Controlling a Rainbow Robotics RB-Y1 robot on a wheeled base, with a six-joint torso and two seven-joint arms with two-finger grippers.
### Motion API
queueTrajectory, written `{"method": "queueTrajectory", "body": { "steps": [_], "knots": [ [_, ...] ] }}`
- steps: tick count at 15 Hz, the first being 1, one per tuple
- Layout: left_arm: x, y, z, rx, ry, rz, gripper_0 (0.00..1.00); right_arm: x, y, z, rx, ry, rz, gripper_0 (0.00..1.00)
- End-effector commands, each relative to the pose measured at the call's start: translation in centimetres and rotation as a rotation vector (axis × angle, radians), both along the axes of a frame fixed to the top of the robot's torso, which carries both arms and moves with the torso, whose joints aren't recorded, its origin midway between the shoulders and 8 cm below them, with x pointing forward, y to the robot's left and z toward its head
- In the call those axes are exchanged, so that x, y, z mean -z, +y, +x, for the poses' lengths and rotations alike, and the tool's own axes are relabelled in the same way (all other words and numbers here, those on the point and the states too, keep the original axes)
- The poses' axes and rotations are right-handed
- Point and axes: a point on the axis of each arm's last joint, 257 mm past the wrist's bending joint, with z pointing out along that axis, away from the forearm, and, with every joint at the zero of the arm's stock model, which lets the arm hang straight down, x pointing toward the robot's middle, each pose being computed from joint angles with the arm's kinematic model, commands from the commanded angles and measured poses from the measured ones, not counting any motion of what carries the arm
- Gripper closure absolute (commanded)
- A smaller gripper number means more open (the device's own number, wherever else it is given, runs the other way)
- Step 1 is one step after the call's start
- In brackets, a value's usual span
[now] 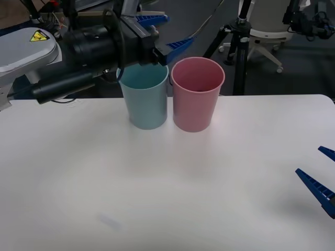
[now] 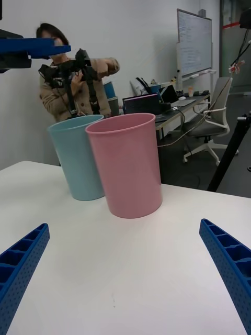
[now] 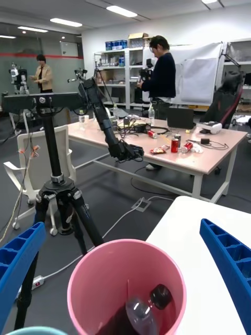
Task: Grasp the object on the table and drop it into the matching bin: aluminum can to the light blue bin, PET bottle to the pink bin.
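Left wrist view | PET bottle lying inside pink bin (frame bottom) | left gripper hovering spread, empty | right gripper spread | retracting straight upward, judging clearance

The left arm is showing a glossy black cylindrical body, black cables, a grey-white shell with a yellow warning triangle, and blue ribbed fingers. The right gripper is showing blue perforated fingers.
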Motion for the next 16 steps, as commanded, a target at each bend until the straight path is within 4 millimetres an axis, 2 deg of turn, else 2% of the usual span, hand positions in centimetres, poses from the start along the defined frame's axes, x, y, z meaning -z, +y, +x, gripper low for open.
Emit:
{"method": "queueTrajectory", "body": {
  "steps": [1, 6, 11, 16],
  "knots": [
    [-0.8, 2.3, -1.5, -0.004, -0.017, -0.017, 0.0, 0.0, 0.0, 0.0, 0.0, 0.0, 0.0, 0.0],
    [-0.2, 7.9, -4.2, -0.02, -0.014, -0.013, 0.0, 0.0, 0.0, 0.0, 0.0, 0.0, 0.0, 0.0],
    [1.0, 14.7, -6.7, -0.061, -0.017, -0.014, 0.0, 0.0, 0.0, 0.0, 0.0, 0.0, 0.0, 0.0],
    [4.6, 20.8, -7.7, -0.168, 0.011, 0.01, 0.0, 0.0, 0.0, 0.0, 0.0, 0.0, 0.0, 0.0]
  ]
}}
